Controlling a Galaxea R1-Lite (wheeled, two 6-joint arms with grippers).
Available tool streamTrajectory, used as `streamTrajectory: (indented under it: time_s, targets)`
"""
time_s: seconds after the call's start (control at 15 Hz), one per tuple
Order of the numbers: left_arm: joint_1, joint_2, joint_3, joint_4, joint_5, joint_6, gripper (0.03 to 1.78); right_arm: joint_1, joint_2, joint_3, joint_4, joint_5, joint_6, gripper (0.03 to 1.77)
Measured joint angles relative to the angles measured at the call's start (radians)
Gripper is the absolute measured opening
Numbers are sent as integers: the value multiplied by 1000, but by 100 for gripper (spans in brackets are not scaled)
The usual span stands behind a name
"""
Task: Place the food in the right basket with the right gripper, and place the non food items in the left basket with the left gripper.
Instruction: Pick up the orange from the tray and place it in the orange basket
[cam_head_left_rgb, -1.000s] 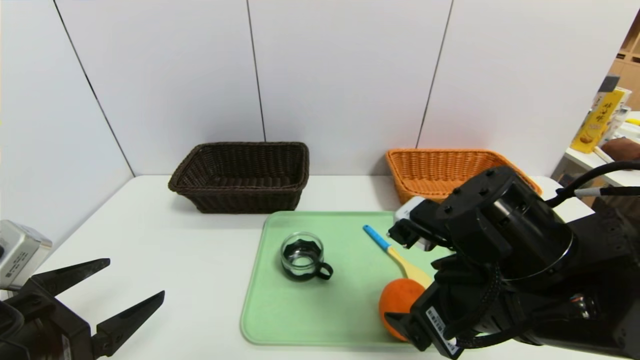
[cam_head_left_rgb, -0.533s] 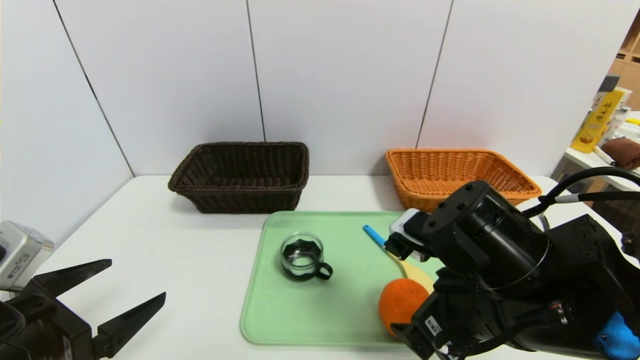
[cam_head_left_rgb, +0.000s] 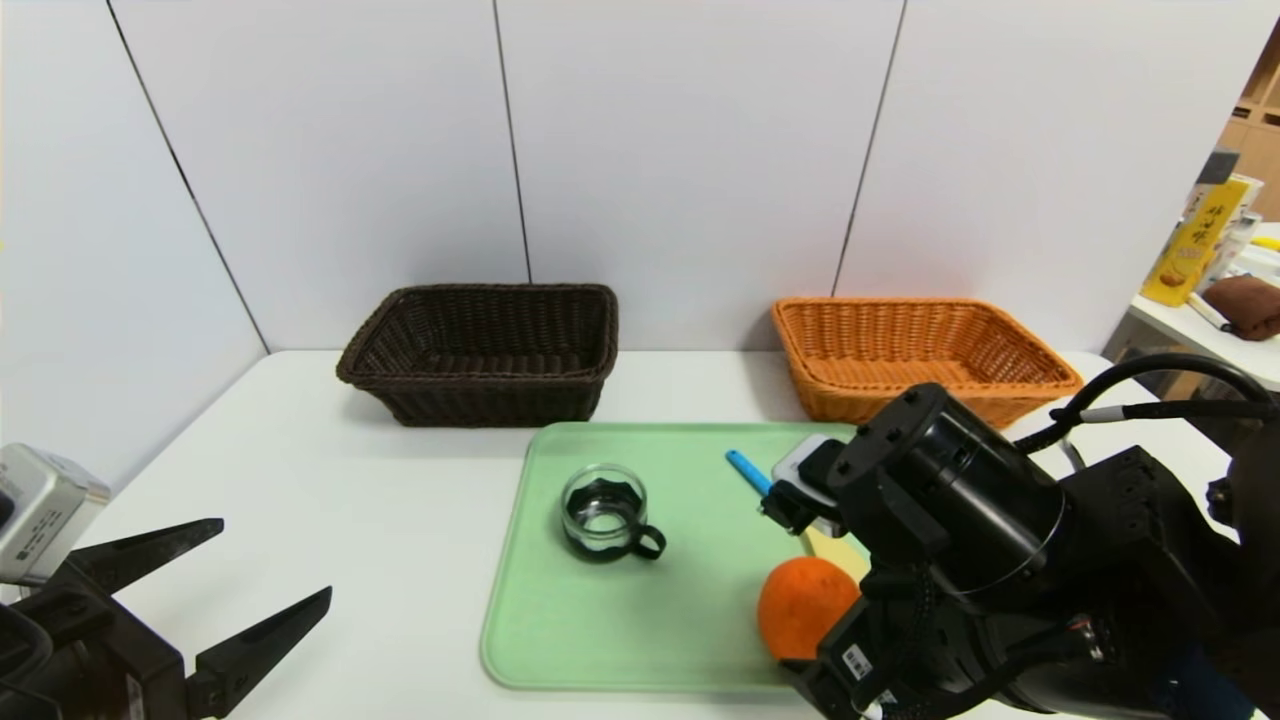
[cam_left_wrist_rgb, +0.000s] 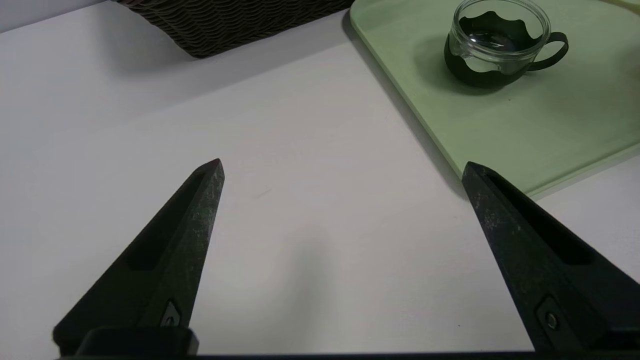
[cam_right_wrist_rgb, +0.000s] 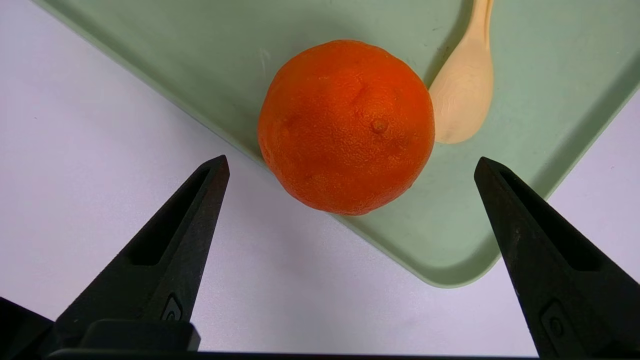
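So there's a white table with a pale green tray on it, and most of the tray's right side is hidden in the head view behind the bulky black right arm. Two wicker baskets sit at the back against the wall: the dark brown basket on the left, fully visible, and the orange-tan basket on the right, with its near edge partly blocked by that arm.

The right gripper can't really be seen from the head camera since the arm body covers it, but its wrist cam shows both fingers spread wide, holding nothing, hanging just short of the orange. The orange sits at the tray's near right corner, right by the rim, not touched by the fingers.

The left gripper is parked low at the left over bare table, fingers wide apart and empty, partly cut off at the frame edge.

The glass cup stands upright mid-tray, handle pointing right. The spoon lies just beside the orange, bowl apparently touching it; in the head view only the blue handle tip and a sliver of the bowl show.
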Motion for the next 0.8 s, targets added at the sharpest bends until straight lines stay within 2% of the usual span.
streamTrajectory:
  time_s: [0.8]
  targets:
    - [0, -1, 0, 2, 0, 1, 169, 16, 51, 8, -8, 7, 20, 170]
